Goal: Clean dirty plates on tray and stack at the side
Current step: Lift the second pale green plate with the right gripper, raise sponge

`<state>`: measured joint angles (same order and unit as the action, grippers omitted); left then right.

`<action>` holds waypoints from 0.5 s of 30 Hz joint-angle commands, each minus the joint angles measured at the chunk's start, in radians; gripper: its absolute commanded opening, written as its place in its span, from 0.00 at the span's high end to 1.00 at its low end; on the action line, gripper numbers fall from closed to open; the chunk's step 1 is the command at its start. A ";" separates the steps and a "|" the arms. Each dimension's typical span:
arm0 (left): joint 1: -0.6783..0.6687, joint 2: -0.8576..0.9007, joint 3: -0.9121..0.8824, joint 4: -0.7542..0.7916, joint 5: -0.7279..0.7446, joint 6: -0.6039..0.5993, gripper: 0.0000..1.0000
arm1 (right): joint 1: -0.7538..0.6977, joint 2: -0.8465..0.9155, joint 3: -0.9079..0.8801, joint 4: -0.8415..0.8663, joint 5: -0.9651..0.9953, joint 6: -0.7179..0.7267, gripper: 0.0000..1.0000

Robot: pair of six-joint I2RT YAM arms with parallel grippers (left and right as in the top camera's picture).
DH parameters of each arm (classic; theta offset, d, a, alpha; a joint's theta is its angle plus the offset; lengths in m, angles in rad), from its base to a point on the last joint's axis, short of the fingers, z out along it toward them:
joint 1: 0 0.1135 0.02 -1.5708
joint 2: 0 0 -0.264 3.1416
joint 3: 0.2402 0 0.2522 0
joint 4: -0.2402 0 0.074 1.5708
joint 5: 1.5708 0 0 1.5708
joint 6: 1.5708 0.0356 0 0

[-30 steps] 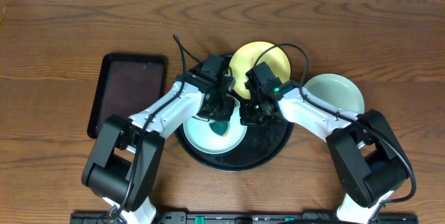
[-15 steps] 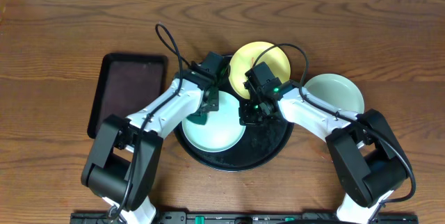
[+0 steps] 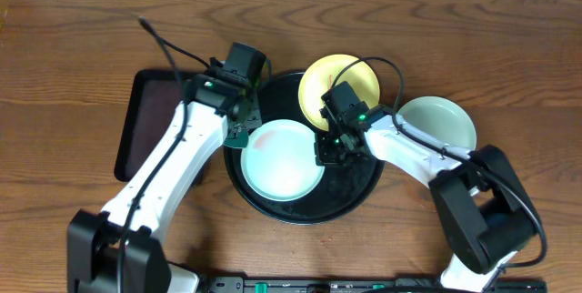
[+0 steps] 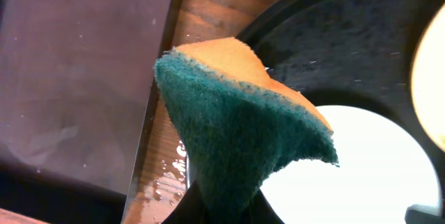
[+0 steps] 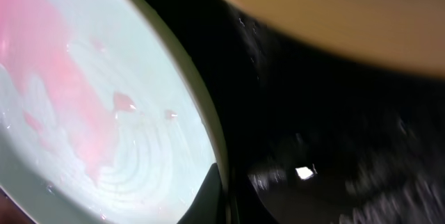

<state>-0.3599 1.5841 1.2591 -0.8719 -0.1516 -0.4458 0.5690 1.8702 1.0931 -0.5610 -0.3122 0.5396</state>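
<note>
1 sponge (image 4: 236, 126) hides most of the left hand (image 3: 239, 131).

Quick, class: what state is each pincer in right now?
Left pincer: closed, holding the sponge.
Right pincer: closed at the mint plate's rim; grip unclear.

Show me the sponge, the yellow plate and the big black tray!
Green-and-orange scrubbing sponge (image 4: 236, 140): left wrist view, on its green scouring face.
Pale yellow round plate (image 3: 320, 82): overhead view, on its bare left part.
Large round glossy black tray (image 3: 353, 191): overhead view, on its bare floor, lower right.
</note>
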 commanded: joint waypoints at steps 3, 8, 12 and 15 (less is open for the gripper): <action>0.006 -0.013 0.020 -0.007 0.085 0.006 0.93 | -0.003 -0.193 0.014 -0.077 0.171 -0.076 0.99; 0.006 -0.011 0.014 -0.002 0.081 0.006 0.92 | 0.019 -0.354 0.014 -0.173 0.383 -0.139 0.99; 0.006 -0.008 0.012 -0.002 0.049 0.006 0.93 | 0.054 -0.462 0.014 -0.224 0.530 -0.153 0.99; 0.006 -0.008 0.012 -0.002 0.035 0.006 0.92 | 0.086 -0.524 0.014 -0.263 0.706 -0.153 0.99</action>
<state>-0.3569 1.5738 1.2591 -0.8719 -0.0853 -0.4450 0.6193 1.4040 1.0931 -0.8001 0.1444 0.4141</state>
